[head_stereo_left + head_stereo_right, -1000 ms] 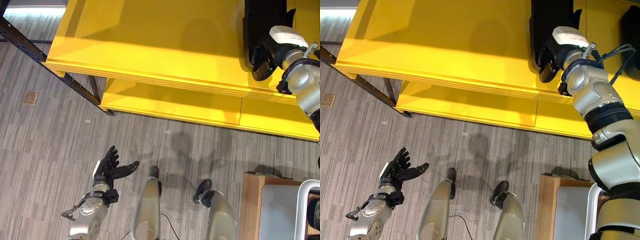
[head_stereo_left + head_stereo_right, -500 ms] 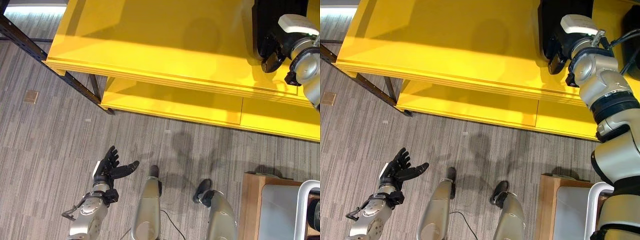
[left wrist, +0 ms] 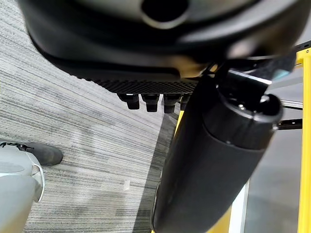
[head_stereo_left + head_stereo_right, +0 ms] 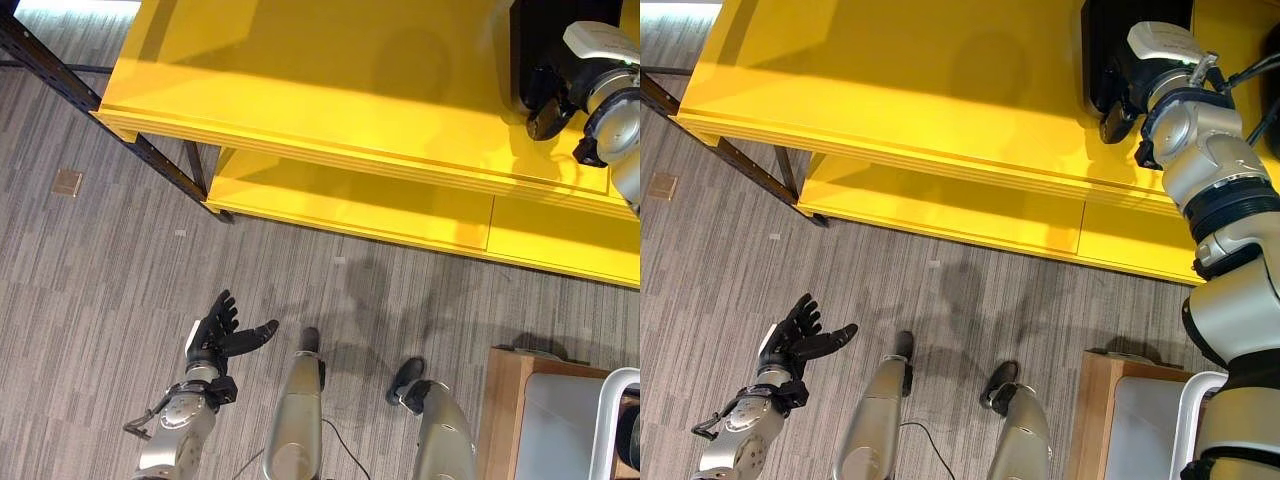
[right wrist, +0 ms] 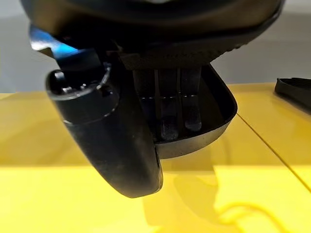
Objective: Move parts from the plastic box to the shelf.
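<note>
A black tray-like part [image 4: 528, 35] lies on the top board of the yellow shelf [image 4: 300, 70], near its right end. My right hand [image 4: 1118, 125] is shut on its near rim: in the right wrist view the fingers [image 5: 175, 111] lie inside the part [image 5: 216, 114] and the thumb presses the outside. A second black part [image 4: 1272, 80] rests on the board further right. My left hand [image 4: 218, 335] hangs open low over the floor, holding nothing. The white plastic box [image 4: 603, 420] stands at the lower right.
The shelf has a lower yellow board [image 4: 350, 205] and a black metal frame [image 4: 60, 80] at its left end. The box sits on a wooden stand [image 4: 505, 400]. Grey striped carpet lies between me and the shelf.
My right hand has carried the black part further back and to the right on the top board. The camera has shifted a little. The left hand has stayed still.
</note>
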